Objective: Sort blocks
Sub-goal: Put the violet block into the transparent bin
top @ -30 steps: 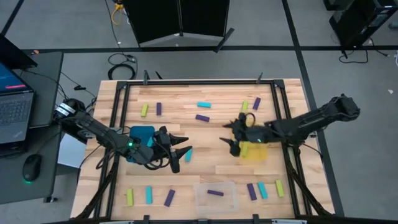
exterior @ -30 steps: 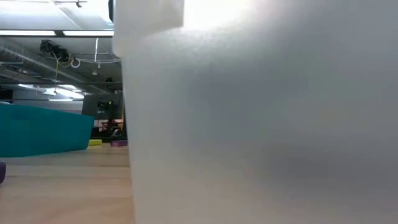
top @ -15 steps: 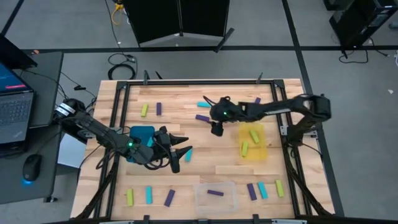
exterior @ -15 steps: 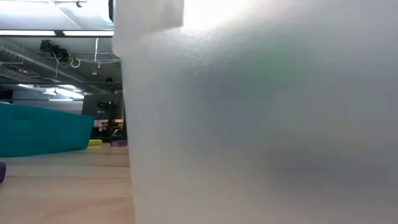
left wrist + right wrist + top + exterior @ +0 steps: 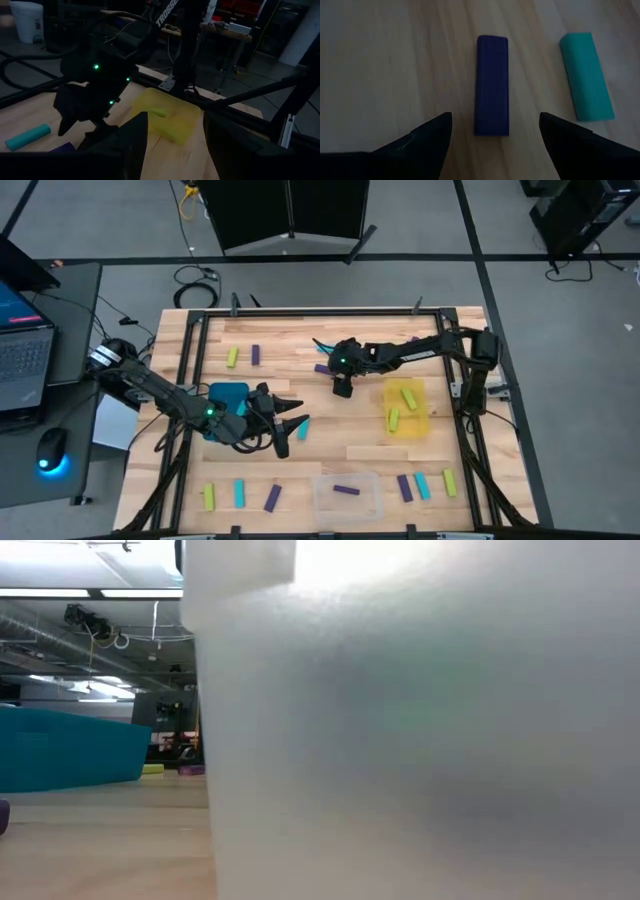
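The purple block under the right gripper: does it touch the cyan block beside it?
Apart. The right wrist view shows bare wood between the purple block and the cyan block.

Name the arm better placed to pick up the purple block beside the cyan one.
Right. Its open hand hangs directly over the small purple rectangular block; the left hand sits off by the teal square bin.

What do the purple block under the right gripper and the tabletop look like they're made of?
Purple block: probably moulded plastic or painted wood; uniform matte colour, rounded corners, faint lengthwise ridges. Hard to say which.
Tabletop: light wood planks, going by the visible grain and seams; smooth, low-sheen finish.
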